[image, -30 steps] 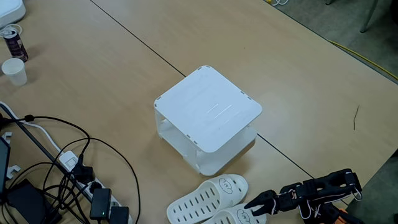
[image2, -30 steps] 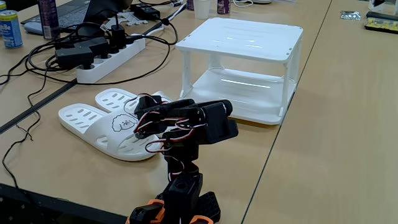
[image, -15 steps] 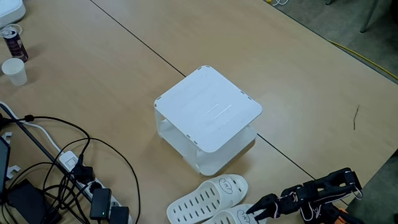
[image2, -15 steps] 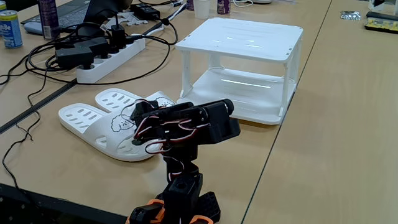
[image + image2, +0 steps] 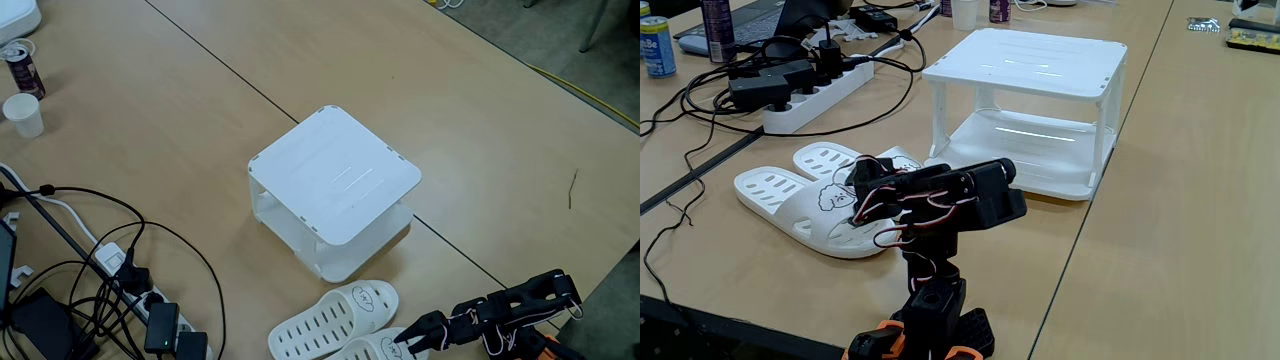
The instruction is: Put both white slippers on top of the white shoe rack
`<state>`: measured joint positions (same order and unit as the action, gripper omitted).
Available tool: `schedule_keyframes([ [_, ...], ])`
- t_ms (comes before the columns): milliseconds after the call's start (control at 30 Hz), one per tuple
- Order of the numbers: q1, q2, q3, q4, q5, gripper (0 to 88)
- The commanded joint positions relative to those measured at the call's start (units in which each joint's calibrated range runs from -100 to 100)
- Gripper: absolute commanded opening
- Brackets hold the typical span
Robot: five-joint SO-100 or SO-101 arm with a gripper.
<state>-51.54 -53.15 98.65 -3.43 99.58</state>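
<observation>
Gripper [image 5: 855, 200] low over the near white slipper [image 5: 805, 207], at its strap with black cartoon drawing; jaws part open. Second white slipper [image 5: 335, 315] lies touching beside it, both on table [image 5: 480, 150] just beside white shoe rack [image 5: 335, 177], top bare. No legible writing on cans.

Office or lab meeting room: long wood-laminate worktop [image 5: 150, 110], power strip [image 5: 815, 92] with tangled black cables [image 5: 110, 250] at left, paper cup [image 5: 23, 114], drink cans [image 5: 654, 46], carpeted floor [image 5: 560, 40] far right.
</observation>
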Motion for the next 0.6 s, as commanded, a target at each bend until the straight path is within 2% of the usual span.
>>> schedule_keyframes([
  [0,-0.4,4.4,0.2,-6.7,0.4,20.6],
  [167,-1.3,12.1,0.1,-14.9,0.4,20.5],
  [567,-1.3,20.8,0.0,-26.5,0.4,20.5],
])
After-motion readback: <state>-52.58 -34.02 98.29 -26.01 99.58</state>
